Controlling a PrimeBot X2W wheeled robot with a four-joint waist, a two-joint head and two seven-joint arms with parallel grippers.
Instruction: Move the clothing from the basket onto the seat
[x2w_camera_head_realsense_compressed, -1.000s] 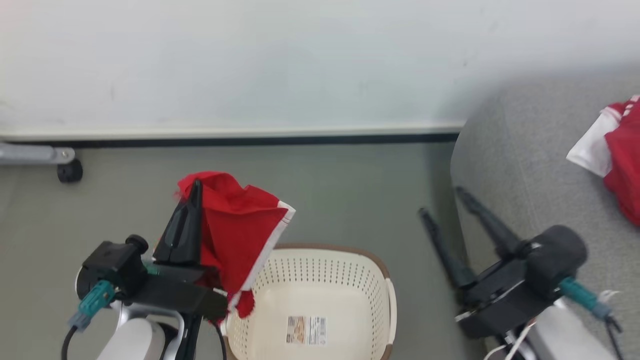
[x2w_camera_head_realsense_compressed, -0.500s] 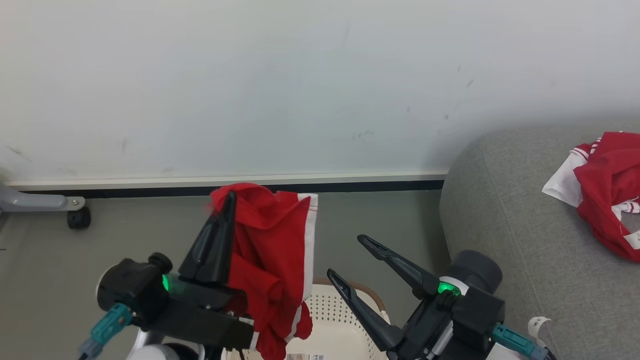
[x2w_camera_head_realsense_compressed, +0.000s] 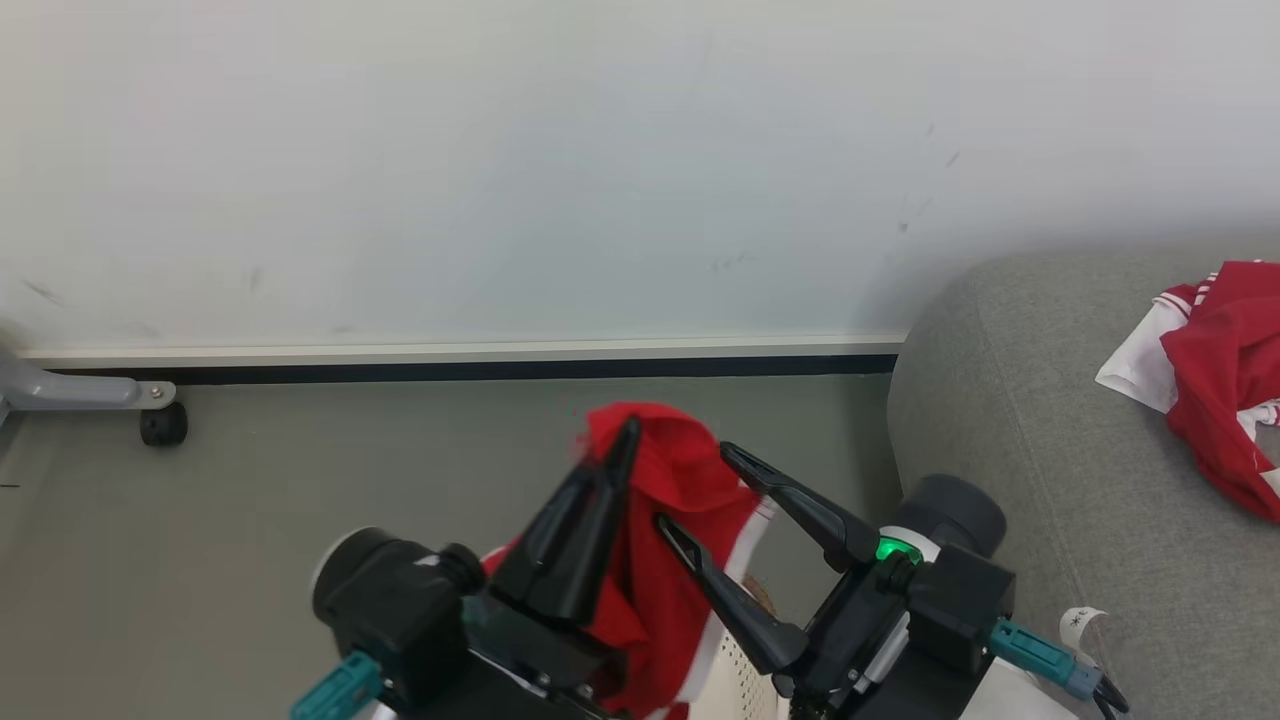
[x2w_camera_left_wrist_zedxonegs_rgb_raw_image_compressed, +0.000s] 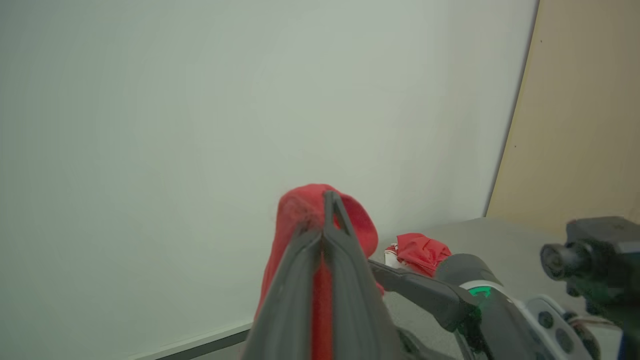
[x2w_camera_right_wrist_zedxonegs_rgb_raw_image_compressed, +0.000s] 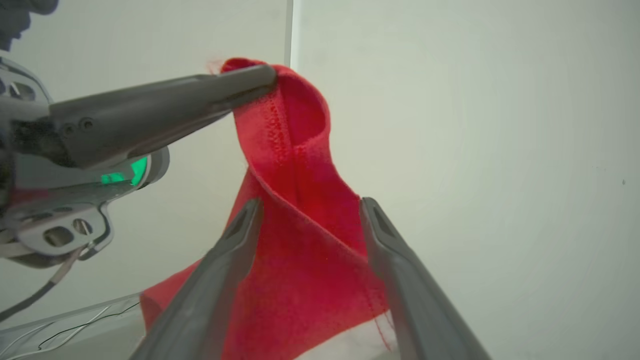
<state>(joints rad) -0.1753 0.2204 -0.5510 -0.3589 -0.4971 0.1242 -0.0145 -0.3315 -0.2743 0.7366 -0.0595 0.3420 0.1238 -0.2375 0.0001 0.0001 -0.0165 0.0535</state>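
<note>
Garment (x2w_camera_head_realsense_compressed: 672, 455) hung in the air, pinched at its top fold by the left hand (x2w_camera_head_realsense_compressed: 625, 432), pressed together on the cloth, near the seat (x2w_camera_head_realsense_compressed: 1000, 420) but not over it; a second garment (x2w_camera_head_realsense_compressed: 1222, 375) lay there. Right hand (x2w_camera_head_realsense_compressed: 694, 487) was spread wide, cloth hanging between its fingers, ungripped. The carry called for a firm pinch by that right hand, the left letting go, then a swing right past the seat's edge.
</note>
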